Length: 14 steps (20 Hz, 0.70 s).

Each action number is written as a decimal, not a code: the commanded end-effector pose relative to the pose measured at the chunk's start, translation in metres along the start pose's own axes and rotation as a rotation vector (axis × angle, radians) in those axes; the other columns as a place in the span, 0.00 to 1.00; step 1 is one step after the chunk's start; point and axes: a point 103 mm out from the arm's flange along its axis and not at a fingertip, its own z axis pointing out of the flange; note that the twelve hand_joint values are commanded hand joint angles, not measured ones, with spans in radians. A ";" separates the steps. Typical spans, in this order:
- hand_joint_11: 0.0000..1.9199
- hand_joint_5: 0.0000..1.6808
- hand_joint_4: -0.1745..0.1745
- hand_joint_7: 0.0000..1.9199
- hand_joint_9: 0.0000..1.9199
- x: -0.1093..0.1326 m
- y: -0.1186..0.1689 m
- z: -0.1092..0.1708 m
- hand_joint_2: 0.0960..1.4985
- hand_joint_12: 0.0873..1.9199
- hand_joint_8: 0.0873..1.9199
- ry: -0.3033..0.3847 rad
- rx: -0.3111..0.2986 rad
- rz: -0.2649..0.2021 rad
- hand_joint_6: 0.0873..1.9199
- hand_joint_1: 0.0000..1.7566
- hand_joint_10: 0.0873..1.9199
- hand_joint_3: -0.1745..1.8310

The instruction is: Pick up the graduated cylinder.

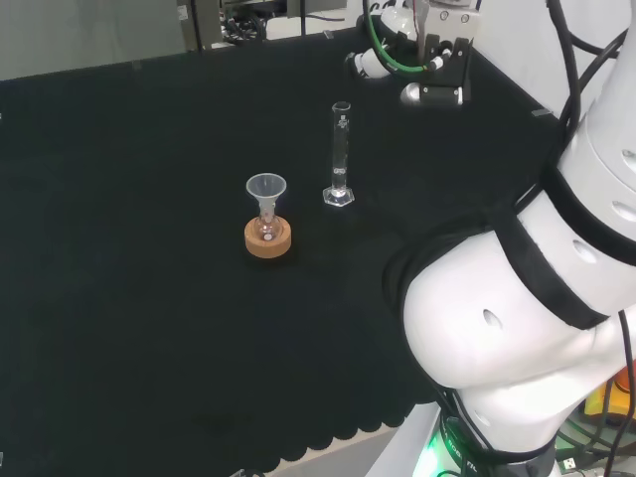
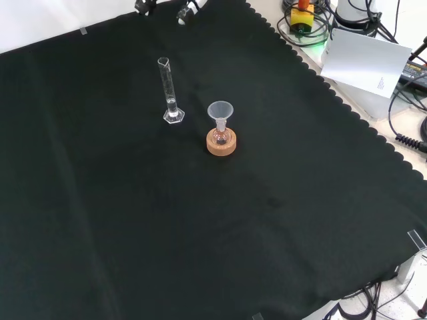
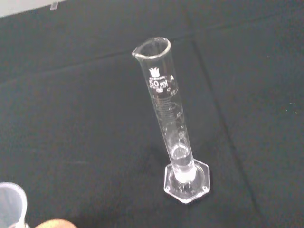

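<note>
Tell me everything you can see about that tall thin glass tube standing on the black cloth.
The graduated cylinder is a slim tube of clear glass with white scale marks, a small pouring lip at its rim and a flat six-sided foot. It stands upright on the black cloth and holds a little clear liquid at the bottom. Nothing touches it but the cloth. In the front view it stands left of a cork ring carrying a small flask with a funnel, apart from it.

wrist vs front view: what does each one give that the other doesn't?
Wrist alone: the printed scale on the graduated cylinder, its pouring lip and its hexagonal foot up close, with a little clear liquid in the bottom of the tube.

Front alone: the whole layout on the black cloth, with the funnel sitting in a small flask on the cork ring, standing apart from the cylinder, plus cables and a white sheet past the cloth's edge.

Both: the cylinder upright, untouched, on the cloth.
</note>
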 end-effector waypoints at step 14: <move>0.20 0.28 0.36 0.20 0.32 -0.032 0.007 0.049 0.67 0.67 0.31 0.219 0.038 -0.047 0.00 0.52 0.26 0.00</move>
